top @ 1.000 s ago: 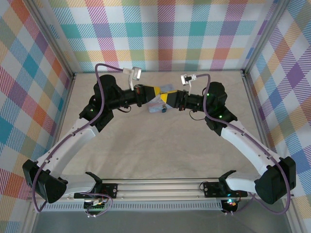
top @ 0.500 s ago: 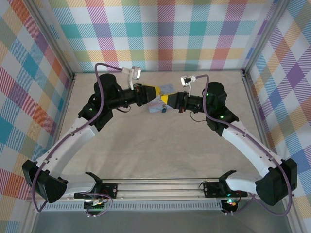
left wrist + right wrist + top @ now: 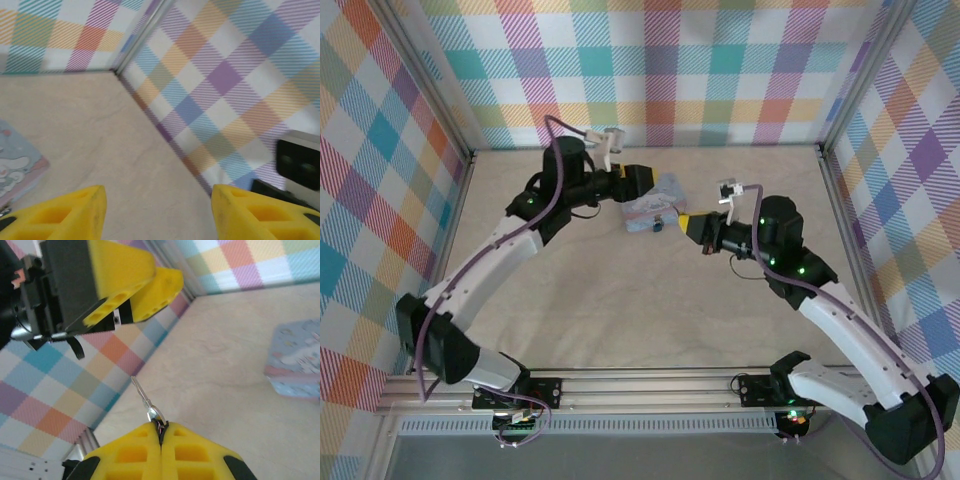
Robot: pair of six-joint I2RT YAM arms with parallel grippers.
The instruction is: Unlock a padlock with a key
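Beige counter (image 3: 620, 290) inside plaid walls (image 3: 650, 70), seen from above. The left gripper (image 3: 645, 187) hangs over the far side of a pale blue box (image 3: 658, 203). The right gripper (image 3: 693, 222) points at the box from the right, a little apart from it. A tiny blue padlock (image 3: 657, 224) hangs on the front of the box, between the two grippers. Its shackle is too small to make out.

Left wrist view: the yellow fingers (image 3: 65, 215) stand wide apart with nothing between them, above bare counter. A corner of the box (image 3: 15, 167) shows at the left edge.

Right wrist view: the yellow fingers (image 3: 125, 455) are pressed together on the head of a thin silver key (image 3: 144, 399), whose blade juts up and to the left. The left gripper (image 3: 162, 285) hangs beyond the key at upper left. The box (image 3: 295, 357) lies on the counter at the right.
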